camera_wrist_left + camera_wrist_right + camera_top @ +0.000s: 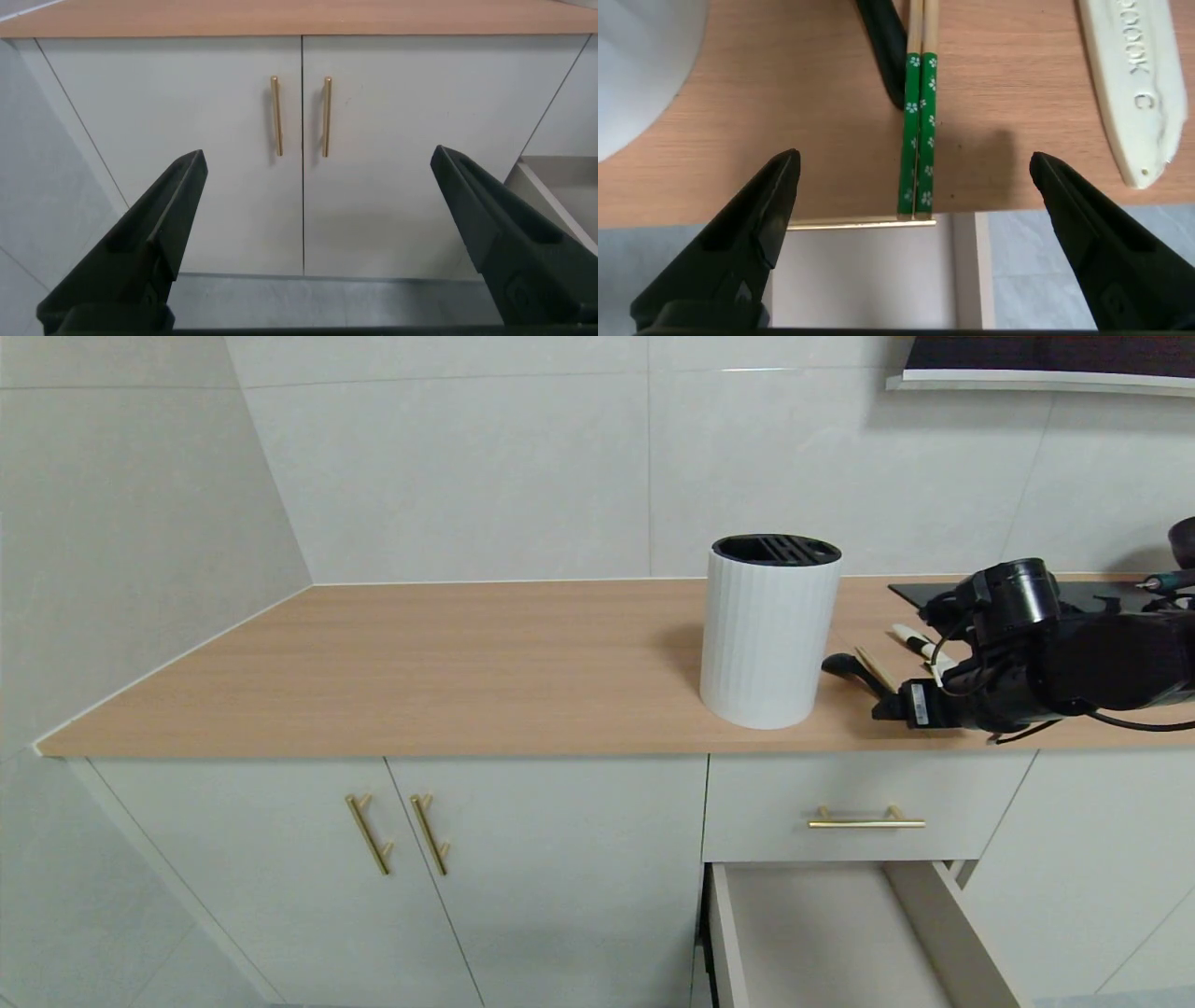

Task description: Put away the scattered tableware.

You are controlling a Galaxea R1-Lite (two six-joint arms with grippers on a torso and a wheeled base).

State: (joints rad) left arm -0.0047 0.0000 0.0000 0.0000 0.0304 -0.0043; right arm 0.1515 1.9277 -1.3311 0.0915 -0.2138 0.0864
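A pair of chopsticks with green flowered ends lies at the wooden counter's front edge, just right of the white ribbed utensil holder. A black utensil lies alongside them, its bowl beside the holder. A white-handled piece lies further right. My right gripper hovers open above the chopsticks' green ends, one finger on either side; in the head view my right gripper sits at the counter edge. My left gripper hangs open and empty, low down, facing the cabinet doors.
An open drawer juts out below the counter, under the right arm, with a shut drawer above it. Double cabinet doors with gold handles stand left of it. A black cooktop lies at the back right. Tiled walls close the back and left.
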